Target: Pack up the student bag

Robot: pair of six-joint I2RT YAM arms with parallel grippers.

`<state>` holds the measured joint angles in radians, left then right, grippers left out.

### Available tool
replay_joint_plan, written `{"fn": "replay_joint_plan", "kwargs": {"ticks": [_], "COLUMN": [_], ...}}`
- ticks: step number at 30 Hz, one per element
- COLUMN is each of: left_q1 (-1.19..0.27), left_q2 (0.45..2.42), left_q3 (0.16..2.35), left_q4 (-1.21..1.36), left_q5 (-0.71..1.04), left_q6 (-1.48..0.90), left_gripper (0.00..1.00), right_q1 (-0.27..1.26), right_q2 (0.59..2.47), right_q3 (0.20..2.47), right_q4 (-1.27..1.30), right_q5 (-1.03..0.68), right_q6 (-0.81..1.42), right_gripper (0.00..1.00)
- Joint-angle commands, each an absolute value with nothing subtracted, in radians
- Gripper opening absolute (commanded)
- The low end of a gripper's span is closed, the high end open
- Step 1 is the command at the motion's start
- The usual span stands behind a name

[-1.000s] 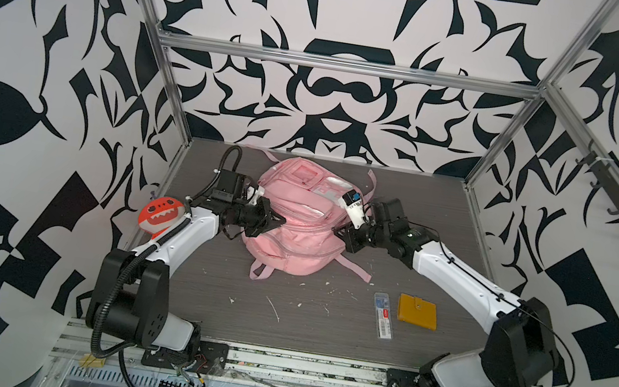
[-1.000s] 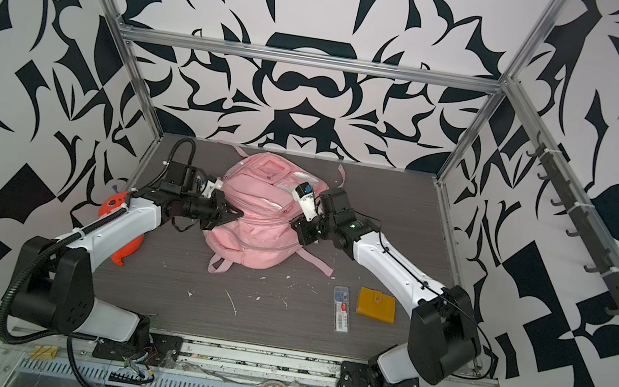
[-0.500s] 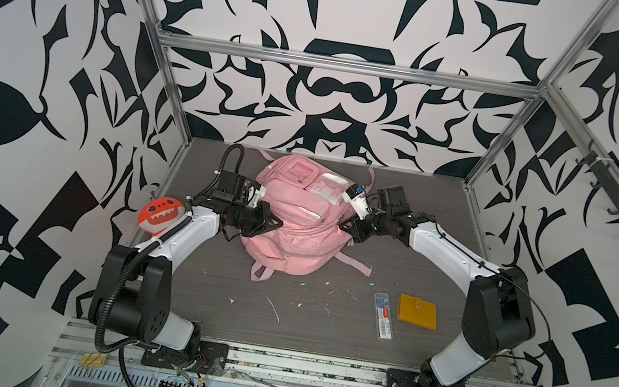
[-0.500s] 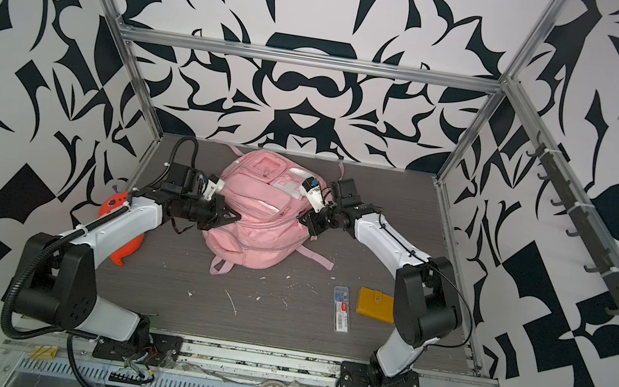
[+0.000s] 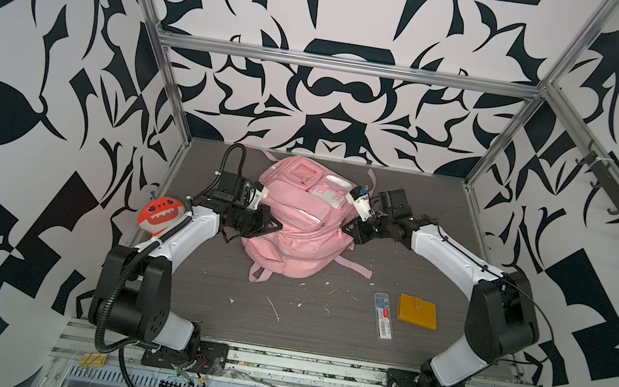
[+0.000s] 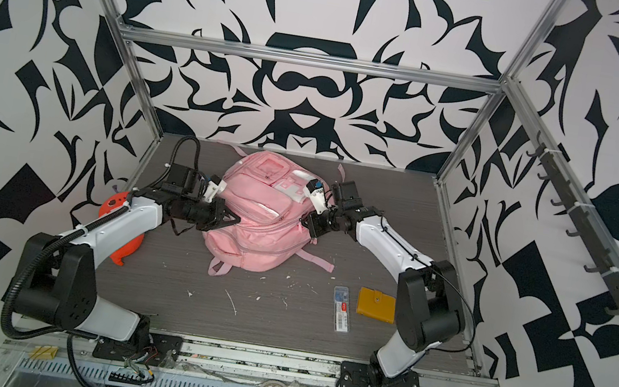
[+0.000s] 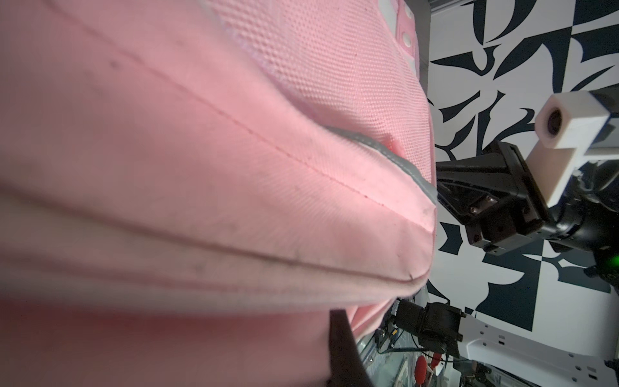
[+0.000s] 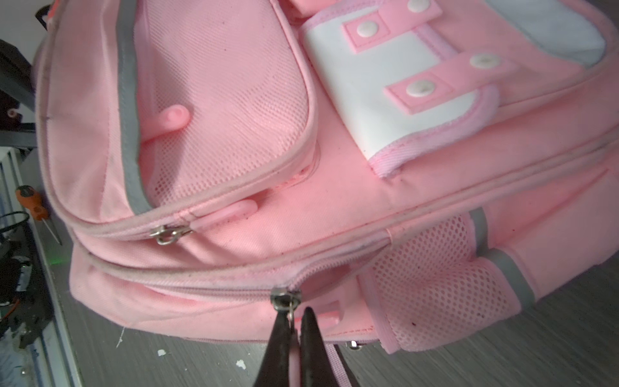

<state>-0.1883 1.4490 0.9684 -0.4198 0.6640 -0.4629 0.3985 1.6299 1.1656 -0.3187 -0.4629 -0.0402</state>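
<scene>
Enclosing my workspace, black-and-white patterned walls [image 5: 335, 101] surround a grey wood-grain worktop [image 5: 319, 331] flecked with white scraps. The student bag [image 5: 303, 223] lies rear centre. My right claw [image 8: 294, 316] is pinched on its zip pull [image 8: 294, 351]; my left claw [image 5: 273, 224] is closed, tips against its side.

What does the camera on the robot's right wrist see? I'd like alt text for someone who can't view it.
Close-up of a pink student bag lying on a grey table, with two dark jaws shut on the pink zip pull of a long zipper. A white snap-buttoned flap sits on the bag's front.
</scene>
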Motion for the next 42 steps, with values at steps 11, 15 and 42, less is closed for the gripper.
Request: {"fn": "replay_joint_plan", "kwargs": {"ticks": [11,15,42], "left_q1": [-0.128,-0.129,-0.132], "left_q2": [1.444,1.448,1.455], "left_q3": [0.965,0.956,0.964], "left_q4": [-0.654,-0.633,-0.586], "left_q5": [0.547,0.566,0.756], "left_q6": [-0.27,-0.284,-0.298], "left_gripper": [0.0,0.0,0.0], "right_q1": [0.176,0.177,0.588], "right_q2": [1.592,1.578,1.723], "right_q3": [1.142,1.129,1.313], "right_q4": [-0.186,-0.19,-0.429], "right_q5": [-0.159,-0.19,-0.465], "right_q6": [0.193,0.159,-0.365], "right_gripper": [0.22,0.25,0.79]}}
